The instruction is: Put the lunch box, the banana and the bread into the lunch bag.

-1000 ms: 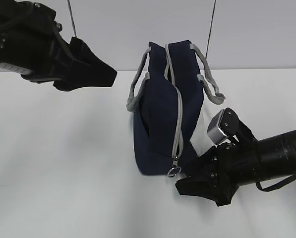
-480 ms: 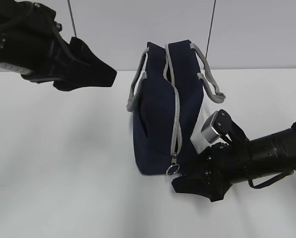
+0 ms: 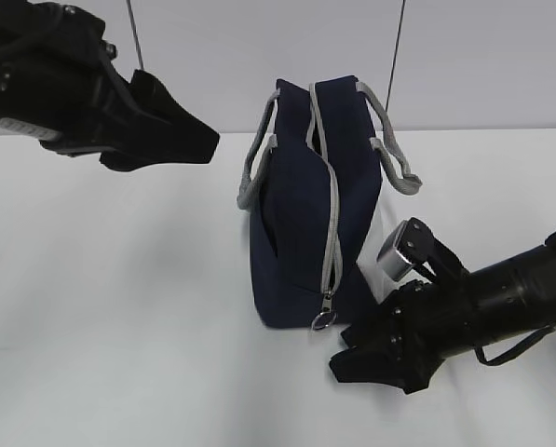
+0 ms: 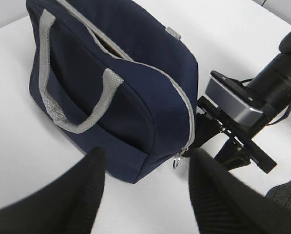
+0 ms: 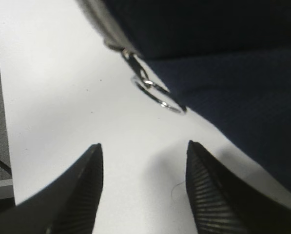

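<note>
From the front, the bag point(image 3: 315, 205) stands upright mid-table, its grey zipper point(image 3: 332, 242) running over the top and down the near end to a metal ring point(image 3: 324, 320) close to the table point(image 3: 119, 307). The right gripper point(image 3: 352, 358) sits low just beside that ring; a second ago it was a touch further right, then slid in closer, and now it has dipped slightly. That looks like lining up on the zip pull to close the bag. The left gripper point(image 3: 198, 140) hangs high and well apart, unmoved.

In the left wrist view, its fingers point(image 4: 87, 190) are spread and empty above the bag.

In the right wrist view, the fingers point(image 5: 82, 190) are parted with nothing between them, the ring just ahead, untouched.

No lunch box, banana or bread shows anywhere, so they are most likely already in the bag.
</note>
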You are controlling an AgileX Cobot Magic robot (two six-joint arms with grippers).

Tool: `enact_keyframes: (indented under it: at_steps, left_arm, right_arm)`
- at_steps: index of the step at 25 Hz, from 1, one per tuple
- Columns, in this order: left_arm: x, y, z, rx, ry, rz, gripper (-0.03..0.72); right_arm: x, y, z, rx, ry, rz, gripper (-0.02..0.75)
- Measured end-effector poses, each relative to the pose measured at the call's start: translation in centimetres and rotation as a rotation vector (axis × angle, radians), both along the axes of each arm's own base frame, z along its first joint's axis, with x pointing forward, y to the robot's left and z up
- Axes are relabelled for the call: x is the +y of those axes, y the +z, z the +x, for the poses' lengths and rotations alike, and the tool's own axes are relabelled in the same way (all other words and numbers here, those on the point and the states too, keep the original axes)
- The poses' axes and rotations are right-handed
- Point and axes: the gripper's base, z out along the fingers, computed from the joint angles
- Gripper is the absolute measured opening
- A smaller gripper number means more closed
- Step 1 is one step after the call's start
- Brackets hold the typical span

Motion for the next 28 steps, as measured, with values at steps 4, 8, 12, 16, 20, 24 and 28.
enact_keyframes:
  at_steps: [4, 8, 12, 16, 20, 24, 28]
  left_arm:
    - [0.02, -0.01, 0.01, -0.003, -0.001, 0.004, 0.393]
    - [0.02, -0.01, 0.01, -0.003, -0.001, 0.005, 0.393]
    - [0.03, -0.02, 0.01, -0.003, -0.001, 0.006, 0.392]
    - [0.03, -0.02, 0.01, -0.003, -0.001, 0.006, 0.392]
    - [0.03, -0.02, 0.01, -0.003, -0.001, 0.006, 0.392]
    - [0.03, -0.02, 0.01, -0.003, -0.001, 0.006, 0.392]
    - [0.03, -0.02, 0.01, -0.003, -0.001, 0.006, 0.387]
  right_arm:
    - [0.26, 0.28, -0.37, 0.023, 0.033, 0.042, 0.404]
    - [0.37, 0.41, -0.49, 0.029, 0.046, 0.06, 0.404]
    - [0.42, 0.51, -0.35, 0.03, 0.026, 0.074, 0.404]
    - [0.46, 0.63, -0.12, 0.025, 0.003, 0.087, 0.404]
    - [0.49, 0.72, 0.07, 0.009, -0.011, 0.097, 0.405]
    - [0.47, 0.74, 0.2, -0.008, -0.017, 0.095, 0.404]
    - [0.38, 0.66, 0.44, -0.018, -0.043, 0.084, 0.404]
